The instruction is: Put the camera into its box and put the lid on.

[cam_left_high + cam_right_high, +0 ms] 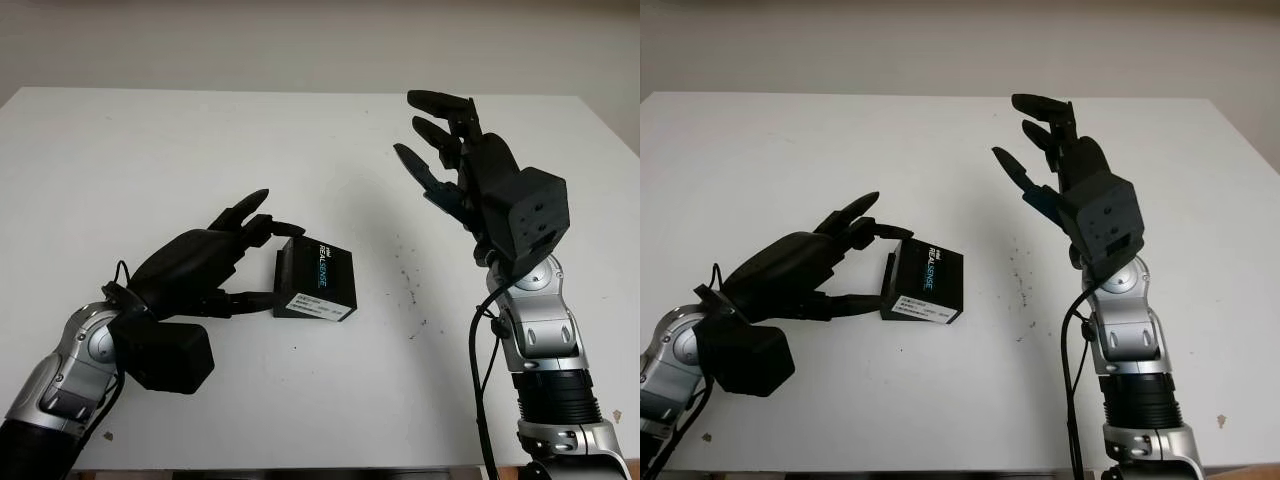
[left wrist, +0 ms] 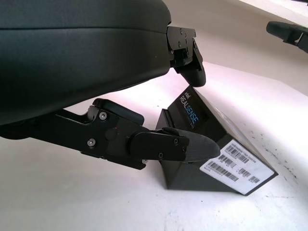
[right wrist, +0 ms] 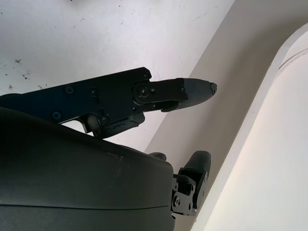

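A black camera box [image 1: 322, 278] with a white barcode label on its front lies with its lid askew on the white table [image 1: 150, 160], a little left of centre. My left hand [image 1: 276, 262] pinches its left end. One fingertip [image 1: 288, 229] sits on the top back edge and the thumb [image 2: 192, 146] presses the lower front side. The left wrist view shows the box [image 2: 216, 149] close up, flat on the table. My right hand [image 1: 437, 140] is open, raised above the table to the right of the box and well apart from it.
Small dark specks [image 1: 408, 285] mark the table to the right of the box. The table's far edge [image 1: 300, 92] meets a pale wall. Bare white surface surrounds the box.
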`<state>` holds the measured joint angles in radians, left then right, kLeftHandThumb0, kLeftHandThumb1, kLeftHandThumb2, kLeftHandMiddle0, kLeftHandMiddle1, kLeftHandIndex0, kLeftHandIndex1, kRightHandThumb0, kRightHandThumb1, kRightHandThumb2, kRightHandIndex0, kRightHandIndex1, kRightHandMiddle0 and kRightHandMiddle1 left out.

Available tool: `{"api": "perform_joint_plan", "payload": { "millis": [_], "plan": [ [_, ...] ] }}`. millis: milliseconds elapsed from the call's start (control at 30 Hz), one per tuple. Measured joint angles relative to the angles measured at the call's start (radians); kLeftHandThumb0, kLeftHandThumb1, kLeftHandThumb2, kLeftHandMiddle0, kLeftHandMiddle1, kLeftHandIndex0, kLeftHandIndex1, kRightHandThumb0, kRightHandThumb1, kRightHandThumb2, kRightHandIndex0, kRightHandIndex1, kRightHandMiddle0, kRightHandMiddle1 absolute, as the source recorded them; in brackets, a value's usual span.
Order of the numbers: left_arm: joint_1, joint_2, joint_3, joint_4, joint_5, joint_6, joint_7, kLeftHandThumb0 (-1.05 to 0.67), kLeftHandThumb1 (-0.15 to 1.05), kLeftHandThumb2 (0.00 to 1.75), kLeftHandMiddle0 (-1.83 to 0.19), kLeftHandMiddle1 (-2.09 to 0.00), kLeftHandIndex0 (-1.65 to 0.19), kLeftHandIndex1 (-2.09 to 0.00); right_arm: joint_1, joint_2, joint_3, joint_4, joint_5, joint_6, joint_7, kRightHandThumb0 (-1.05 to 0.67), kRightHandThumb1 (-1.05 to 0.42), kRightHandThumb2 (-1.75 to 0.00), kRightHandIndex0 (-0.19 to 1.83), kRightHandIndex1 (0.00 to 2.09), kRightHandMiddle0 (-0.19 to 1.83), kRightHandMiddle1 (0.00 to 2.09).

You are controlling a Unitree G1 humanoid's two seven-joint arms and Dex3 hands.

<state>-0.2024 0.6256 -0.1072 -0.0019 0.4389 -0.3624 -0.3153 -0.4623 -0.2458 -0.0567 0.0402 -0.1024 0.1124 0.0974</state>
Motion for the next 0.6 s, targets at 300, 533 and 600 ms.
{"api": "perform_joint_plan", "payload": {
  "millis": [300, 533, 600],
  "plan": [
    [0.028, 0.002, 0.021, -0.015, 0.032, 0.016, 0.013, -0.56, 1.05, 0.30, -0.15, -0.10, 0.01, -0.65, 0.004, -0.002, -0.001, -0.006, -0.001, 0.007, 0.000, -0.51, -1.05, -0.26, 0.09, 0.38, -0.14, 0.90],
    [0.021, -0.001, 0.082, -0.129, -0.039, 0.156, -0.032, -0.69, 1.05, 0.27, -0.09, -0.04, 0.04, -0.26, 0.006, -0.005, -0.002, -0.007, -0.001, 0.010, 0.004, -0.52, -1.05, -0.26, 0.10, 0.37, -0.13, 0.90],
    [-0.007, -0.002, 0.094, -0.203, -0.084, 0.246, -0.087, -0.76, 1.05, 0.21, -0.05, -0.03, 0.07, -0.20, 0.007, -0.005, -0.002, -0.007, -0.003, 0.012, 0.004, -0.52, -1.05, -0.26, 0.11, 0.36, -0.14, 0.89]
  ]
}}
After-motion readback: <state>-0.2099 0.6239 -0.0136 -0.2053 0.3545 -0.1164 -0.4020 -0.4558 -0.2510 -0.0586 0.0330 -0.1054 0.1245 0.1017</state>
